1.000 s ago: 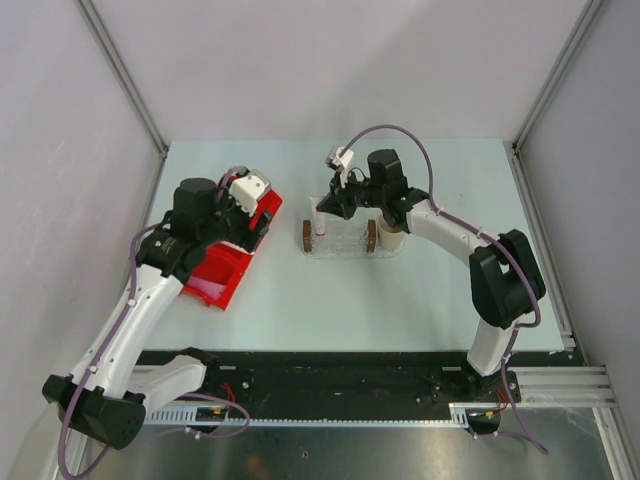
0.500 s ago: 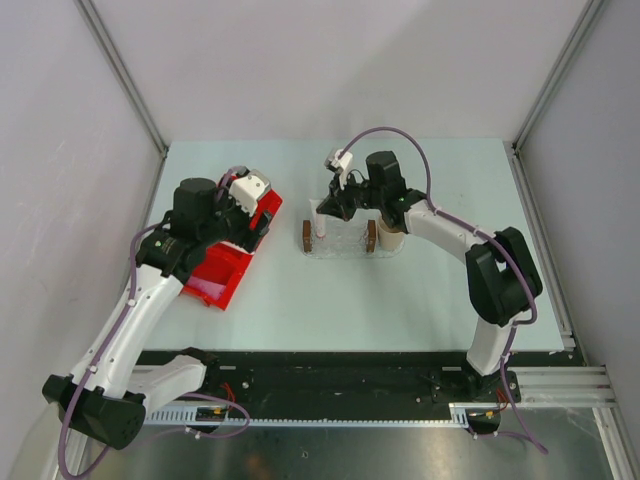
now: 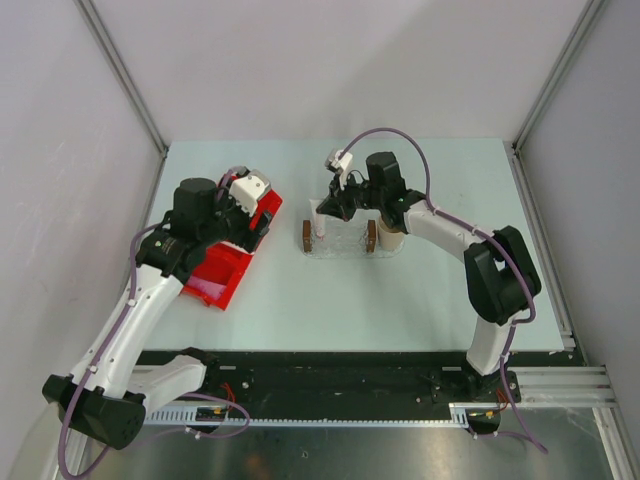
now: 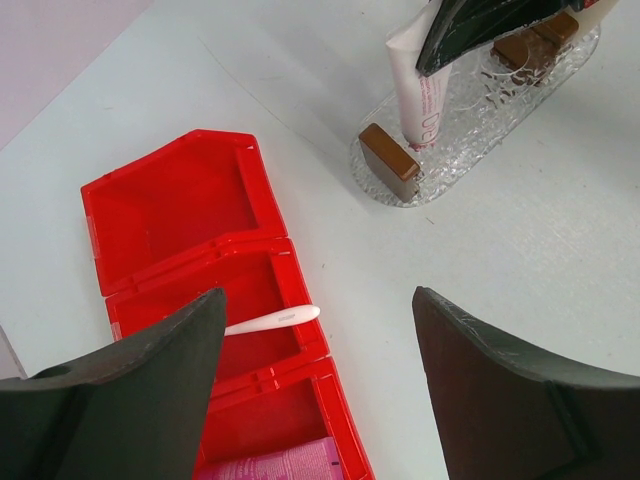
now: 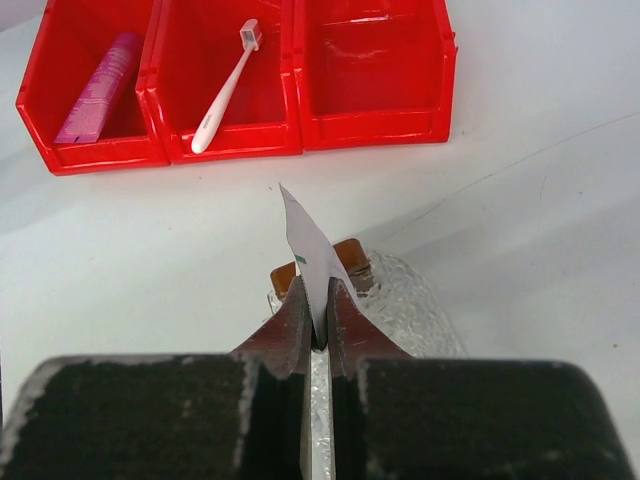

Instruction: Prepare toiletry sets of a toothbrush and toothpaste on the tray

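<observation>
Top external: tray [image 3: 340, 246] on pale table [image 3: 400, 300] between grey walls [image 3: 330, 60].

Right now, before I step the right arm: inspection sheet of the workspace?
Surface: pale table, no spills seen.
Job's things: white tube held upright over tray beside a brown block; toothbrush and magenta tube in separate red bin compartments.
Clutter: paper cup on tray.
Grippers: right gripper shut on white tube; left gripper open above bin.
Cables: purple cables, one looped high near the right gripper.
Surroundings: grey walls, metal frame.
</observation>
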`<move>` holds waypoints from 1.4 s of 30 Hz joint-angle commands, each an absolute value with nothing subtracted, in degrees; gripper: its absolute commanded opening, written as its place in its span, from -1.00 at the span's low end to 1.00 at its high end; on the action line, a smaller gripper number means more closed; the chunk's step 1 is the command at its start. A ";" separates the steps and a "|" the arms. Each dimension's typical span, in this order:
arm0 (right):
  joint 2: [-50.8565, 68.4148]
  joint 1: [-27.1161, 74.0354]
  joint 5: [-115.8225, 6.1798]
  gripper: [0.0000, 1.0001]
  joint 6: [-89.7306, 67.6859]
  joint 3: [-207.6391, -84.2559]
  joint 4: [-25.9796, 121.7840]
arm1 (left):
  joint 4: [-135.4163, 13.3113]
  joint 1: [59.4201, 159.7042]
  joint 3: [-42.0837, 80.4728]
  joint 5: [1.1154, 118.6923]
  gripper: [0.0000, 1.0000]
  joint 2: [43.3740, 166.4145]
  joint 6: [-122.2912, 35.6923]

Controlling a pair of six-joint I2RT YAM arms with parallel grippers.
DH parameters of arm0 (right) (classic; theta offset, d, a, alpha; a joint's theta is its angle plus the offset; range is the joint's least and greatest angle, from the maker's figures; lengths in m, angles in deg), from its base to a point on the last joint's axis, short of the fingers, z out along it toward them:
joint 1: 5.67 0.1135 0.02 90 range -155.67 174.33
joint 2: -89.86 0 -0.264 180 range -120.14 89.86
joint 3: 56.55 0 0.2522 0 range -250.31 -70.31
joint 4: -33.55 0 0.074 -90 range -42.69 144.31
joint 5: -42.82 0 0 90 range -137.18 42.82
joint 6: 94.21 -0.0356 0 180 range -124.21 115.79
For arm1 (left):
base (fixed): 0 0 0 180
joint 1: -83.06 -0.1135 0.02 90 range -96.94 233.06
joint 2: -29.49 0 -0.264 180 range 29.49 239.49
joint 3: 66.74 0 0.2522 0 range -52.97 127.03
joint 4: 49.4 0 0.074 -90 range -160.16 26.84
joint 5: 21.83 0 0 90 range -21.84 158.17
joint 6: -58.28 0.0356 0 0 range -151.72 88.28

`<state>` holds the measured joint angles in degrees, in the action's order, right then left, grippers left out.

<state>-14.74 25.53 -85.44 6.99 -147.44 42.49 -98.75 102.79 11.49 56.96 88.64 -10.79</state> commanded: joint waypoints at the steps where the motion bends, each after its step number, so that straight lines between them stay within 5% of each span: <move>1: -15.17 25.27 -86.82 -1.00 7.31 -147.92 38.78 | -97.52 102.40 11.19 55.42 0.60 87.41 -11.42; 32: -16.31 25.88 -86.64 -0.94 8.01 -143.88 33.42 | -97.52 102.40 10.57 54.81 0.61 87.58 -11.24; 42: -16.75 25.97 -86.47 -0.78 8.54 -143.26 32.98 | -97.52 102.40 10.48 54.89 0.61 87.50 -11.07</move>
